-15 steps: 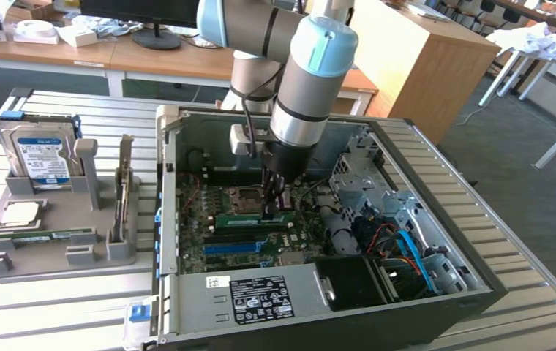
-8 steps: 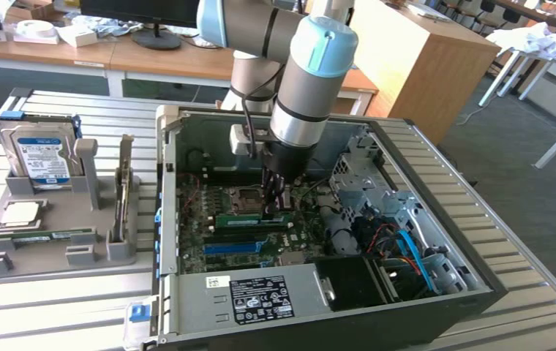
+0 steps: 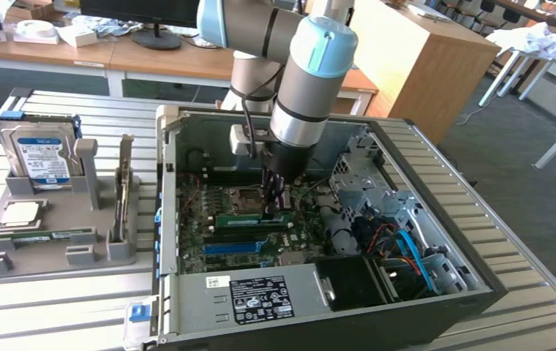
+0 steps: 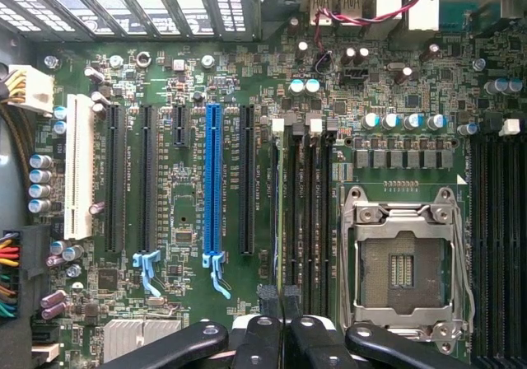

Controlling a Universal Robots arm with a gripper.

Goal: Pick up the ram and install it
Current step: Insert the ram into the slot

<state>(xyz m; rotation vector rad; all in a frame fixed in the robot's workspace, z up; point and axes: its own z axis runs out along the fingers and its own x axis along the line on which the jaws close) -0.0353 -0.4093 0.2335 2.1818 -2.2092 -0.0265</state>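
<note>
The ram (image 3: 242,217) is a thin green stick standing on edge over the black memory slots beside the empty processor socket (image 3: 245,197) inside the open computer case. My gripper (image 3: 274,208) reaches straight down from above and is shut on the ram's upper edge. In the wrist view the ram (image 4: 279,212) shows edge-on as a narrow line running along a slot, with my gripper (image 4: 280,296) pinched on it and the socket (image 4: 403,262) alongside. I cannot tell whether the stick is fully seated in the slot.
The case wall (image 3: 434,190) and drive cage surround the motherboard. A blue expansion slot (image 4: 213,179) lies parallel to the memory slots. On the exterior view's left a grey fixture (image 3: 53,252) holds a blue-labelled hard drive (image 3: 42,155) and a square silver processor (image 3: 20,213).
</note>
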